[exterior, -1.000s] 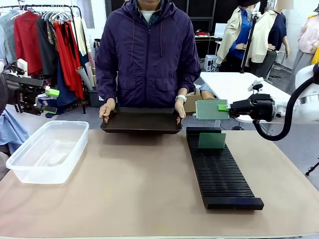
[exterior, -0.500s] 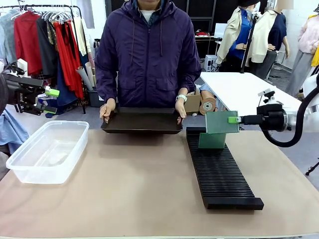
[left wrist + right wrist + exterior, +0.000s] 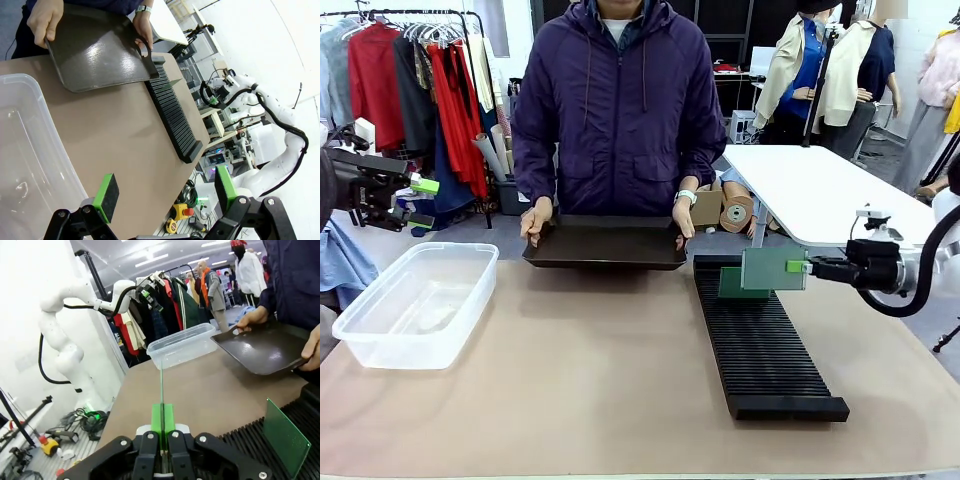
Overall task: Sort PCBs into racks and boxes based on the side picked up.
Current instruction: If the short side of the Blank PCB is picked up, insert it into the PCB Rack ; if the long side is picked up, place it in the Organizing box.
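Where the bench [image 3: 570,380] comes nearest the front camera, the black rack [image 3: 765,350] begins right of centre and runs away toward the far edge, its fine slots lying crosswise. Left of it and well apart, the clear tub [image 3: 415,300] sits at the left edge of the bench.

At the far end of the rack, one PCB [image 3: 735,288] stands upright in a slot, with its darker green face toward the camera. Just in front of it and slightly higher is the held PCB [image 3: 773,268]. It is on edge with its long side level and its paler grey-green face toward the camera. The right jaws are closed on its right-hand edge. In the right wrist view the green pads [image 3: 169,421] clamp this board edge-on. Whether its lower edge touches the slots cannot be told.

The left jaws hang off the left side of the bench, above the level of the tub. They are spread wide and grip nothing. In the left wrist view their pads [image 3: 106,191] stand well apart.

At the far edge, a person holds a dark shallow tray [image 3: 605,243] by both ends, one hand [image 3: 535,220] at the left end and the other hand [image 3: 682,218] at the right end. The tray's right end is near the far end of the rack.
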